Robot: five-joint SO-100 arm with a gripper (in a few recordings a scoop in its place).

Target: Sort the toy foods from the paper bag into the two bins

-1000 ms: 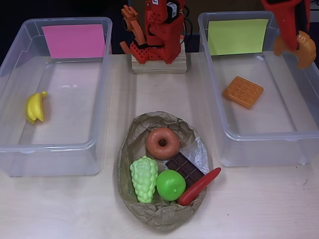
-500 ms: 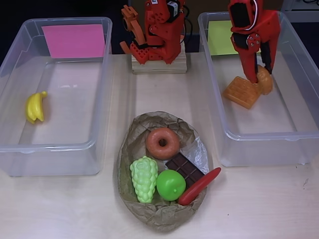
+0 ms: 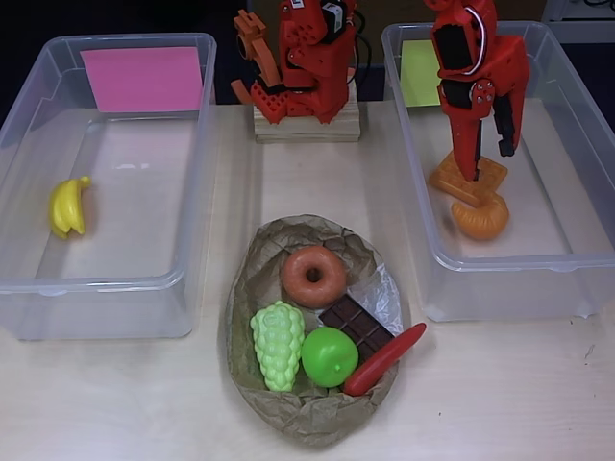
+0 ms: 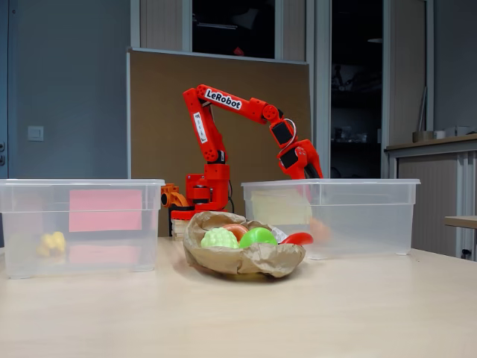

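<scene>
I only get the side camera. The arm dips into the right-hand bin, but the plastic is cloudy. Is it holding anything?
Observer: No. Seen from overhead, the end effector is open and empty, above a waffle.
Operator: Anything else in that bin?
Observer: A croissant lies against the waffle's near edge, free of the end effector.
Operator: What is lying low in the bag?
Observer: A chocolate bar lies flat between a donut and a chili.
</scene>
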